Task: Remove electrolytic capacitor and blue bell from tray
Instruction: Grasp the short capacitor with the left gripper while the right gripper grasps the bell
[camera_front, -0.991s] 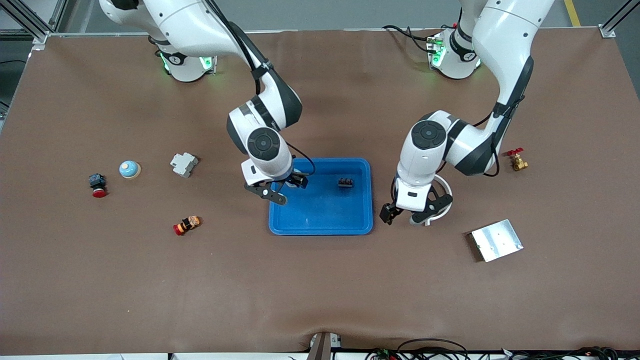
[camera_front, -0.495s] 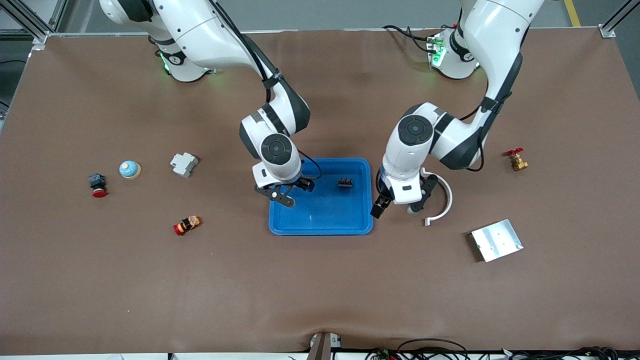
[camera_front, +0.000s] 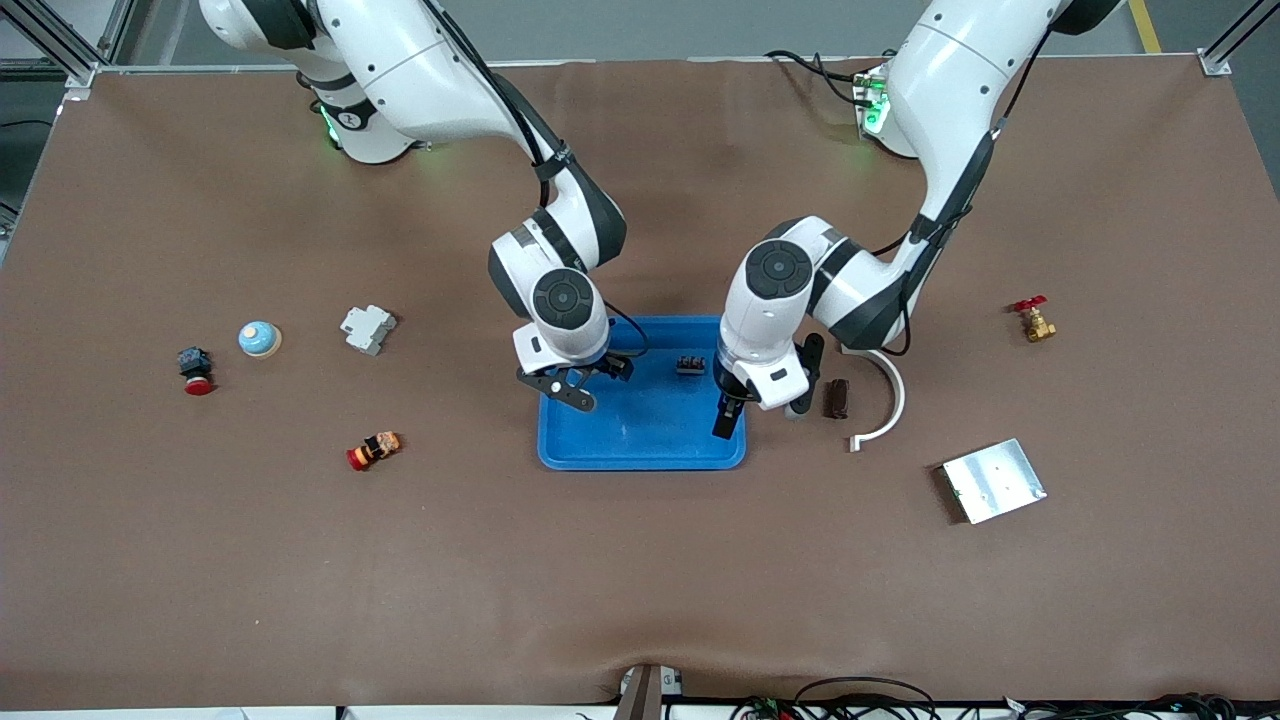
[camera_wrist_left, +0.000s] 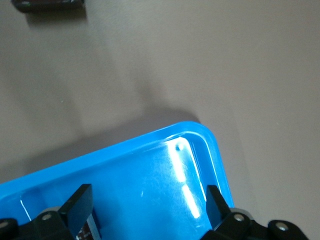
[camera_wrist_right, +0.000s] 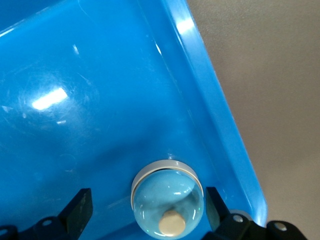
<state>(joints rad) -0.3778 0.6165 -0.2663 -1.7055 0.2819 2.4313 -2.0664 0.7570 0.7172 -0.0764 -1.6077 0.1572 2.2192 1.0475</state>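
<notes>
Blue tray (camera_front: 640, 445) holds the blue bell (camera_wrist_right: 167, 197), and the right gripper (camera_wrist_right: 145, 210) hangs spread around it, probably to pinch it. Left gripper (camera_wrist_left: 147, 210), also spread, is over the tray's edge toward the left arm's end, likely aiming at the small black part (camera_front: 689, 365).

A high camera faces me across the worktop (camera_front: 640, 560), looking down on both my arms. My right wrist camera looks straight down, close, into the tray (camera_wrist_right: 100, 100); my left wrist camera looks down close over the tray's corner and bare worktop. All three views share the tray.
</notes>
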